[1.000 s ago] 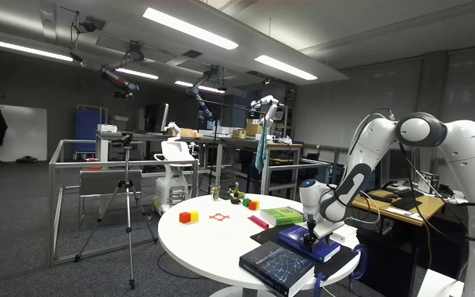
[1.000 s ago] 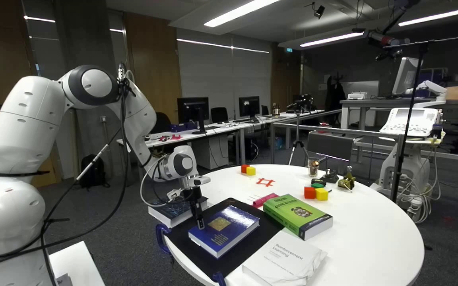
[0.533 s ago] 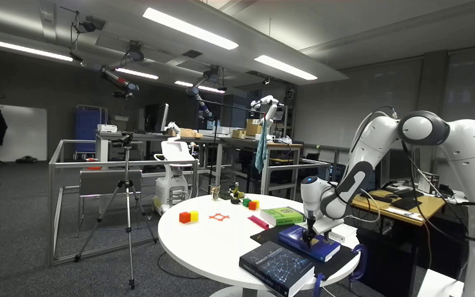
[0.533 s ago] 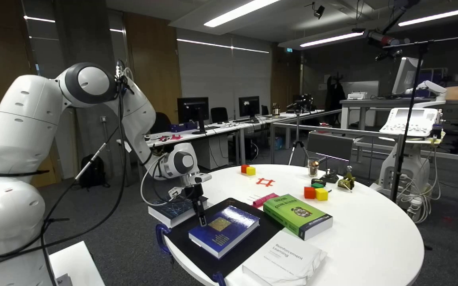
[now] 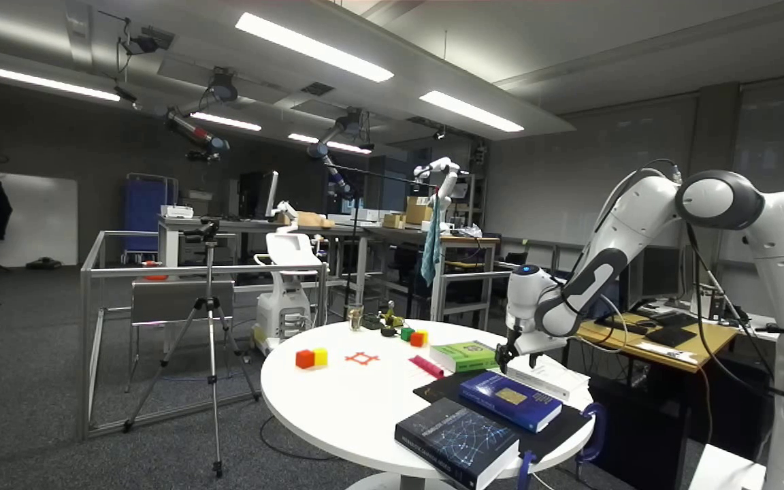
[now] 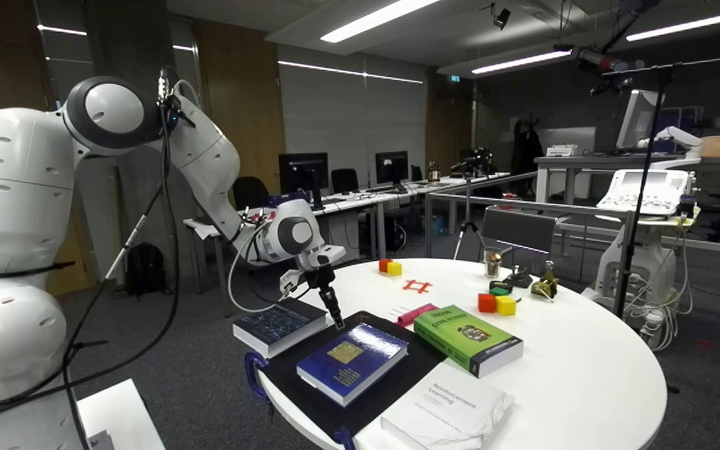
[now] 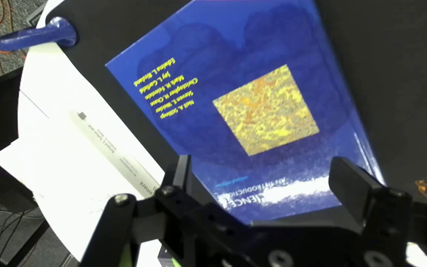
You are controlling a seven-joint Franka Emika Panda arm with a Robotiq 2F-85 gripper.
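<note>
A blue book with a gold square on its cover lies flat on a black mat (image 5: pixel 559 441); the book (image 5: pixel 511 401) shows in both exterior views (image 6: pixel 352 362). In the wrist view the book (image 7: pixel 265 107) fills the middle, with the mat (image 7: pixel 395 74) around it. My gripper (image 5: pixel 518 361) is raised above the book, tilted, and also shows in an exterior view (image 6: pixel 335 315). In the wrist view its fingers (image 7: pixel 261 161) are wide apart with nothing between them. The fingers look clear of the book.
On the round white table (image 5: pixel 337 408) lie a dark book (image 5: pixel 460 435), a green book (image 6: pixel 469 340), a white book (image 6: pixel 447 406) and a pink object (image 6: pixel 416 314). Coloured cubes (image 6: pixel 496 304) stand farther off. Blue clamps (image 5: pixel 594 435) grip the table edge.
My gripper has risen off the blue book and tilted, with the arm drawing up and back. A second ago its fingers were down at the book. The book has not moved.
</note>
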